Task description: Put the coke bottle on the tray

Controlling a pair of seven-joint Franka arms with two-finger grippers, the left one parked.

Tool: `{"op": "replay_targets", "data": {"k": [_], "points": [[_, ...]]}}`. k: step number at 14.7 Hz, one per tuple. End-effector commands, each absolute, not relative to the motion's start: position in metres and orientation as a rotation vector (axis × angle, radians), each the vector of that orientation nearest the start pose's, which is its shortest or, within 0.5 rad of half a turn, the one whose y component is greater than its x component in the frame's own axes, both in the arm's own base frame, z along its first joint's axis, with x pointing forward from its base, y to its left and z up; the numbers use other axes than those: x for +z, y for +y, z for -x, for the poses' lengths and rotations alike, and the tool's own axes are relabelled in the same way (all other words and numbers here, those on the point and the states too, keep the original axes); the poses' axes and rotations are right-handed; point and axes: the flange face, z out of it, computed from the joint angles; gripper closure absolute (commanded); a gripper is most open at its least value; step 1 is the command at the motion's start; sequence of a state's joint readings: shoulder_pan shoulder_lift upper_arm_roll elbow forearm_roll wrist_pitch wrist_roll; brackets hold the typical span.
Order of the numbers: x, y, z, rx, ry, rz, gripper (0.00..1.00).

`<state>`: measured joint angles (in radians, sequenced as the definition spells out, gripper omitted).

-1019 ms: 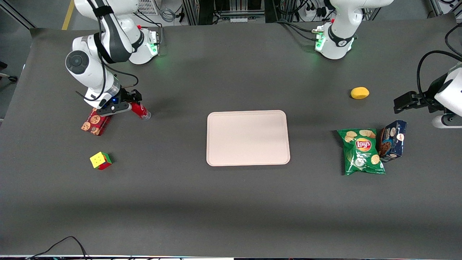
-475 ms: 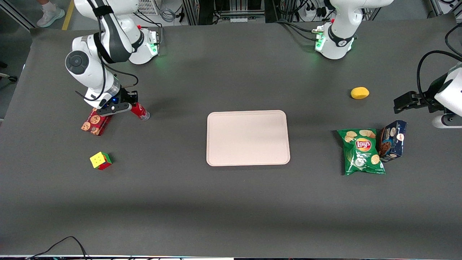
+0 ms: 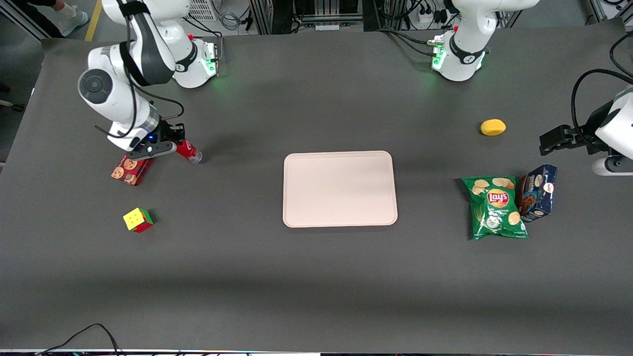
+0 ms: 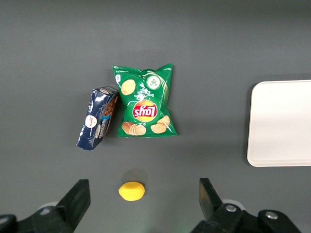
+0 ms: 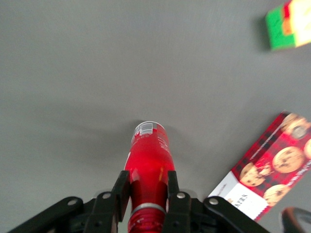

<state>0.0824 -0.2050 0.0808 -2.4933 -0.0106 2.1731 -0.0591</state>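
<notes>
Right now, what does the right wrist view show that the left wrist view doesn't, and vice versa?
Only the right wrist view: the gripper shut on the neck of the coke bottle, with the red cookie box and the colour cube on the table nearby. Only the left wrist view: the green chip bag, the blue box beside it, the yellow lemon and one end of the tray, which has nothing on the part shown. Shared: just the dark grey table; no object appears in both.
</notes>
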Motion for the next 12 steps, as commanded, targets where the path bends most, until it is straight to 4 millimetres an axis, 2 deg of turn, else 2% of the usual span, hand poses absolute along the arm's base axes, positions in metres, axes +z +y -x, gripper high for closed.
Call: {"op": "replay_targets", "data": {"k": [1, 4, 5, 7, 9, 12], "points": [[0.443, 0.084, -0.473, 0.119, -0.425, 3.129, 1.0], [0.513, 0.102, -0.498, 0.153, -0.457, 3.123, 1.0], [0.527, 0.107, -0.505, 0.167, -0.465, 3.12, 1.0], [0.532, 0.113, -0.511, 0.201, -0.479, 3.113, 1.0], [0.535, 0.13, -0.51, 0.186, -0.494, 3.113, 1.0], [0.538, 0.175, -0.51, 0.167, -0.457, 3.124, 1.0]]}}
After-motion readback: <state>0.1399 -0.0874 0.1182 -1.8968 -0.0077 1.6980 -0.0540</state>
